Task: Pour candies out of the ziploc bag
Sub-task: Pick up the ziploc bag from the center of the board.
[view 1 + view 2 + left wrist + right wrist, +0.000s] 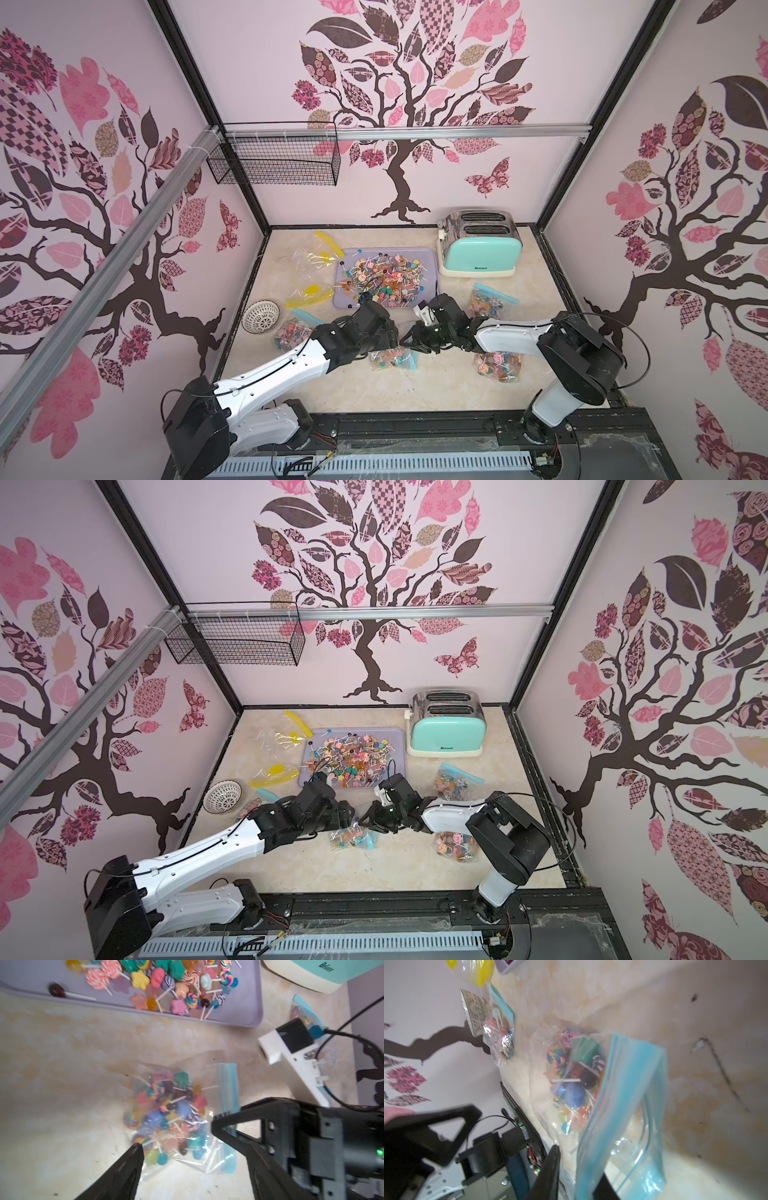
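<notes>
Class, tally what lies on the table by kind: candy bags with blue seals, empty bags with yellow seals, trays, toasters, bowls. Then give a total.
Candy bags with blue seals: 4
Empty bags with yellow seals: 2
Tray: 1
Toaster: 1
Bowl: 1
Total: 9

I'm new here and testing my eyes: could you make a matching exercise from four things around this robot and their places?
Things:
1. mint-green toaster
2. lilac plastic tray
3. white patterned bowl
4. black wire basket

Places:
A. hangs from the metal rail
B. table's left side
C. table's back right
D. holds loose candies

Pairs: 1-C, 2-D, 3-B, 4-A
</notes>
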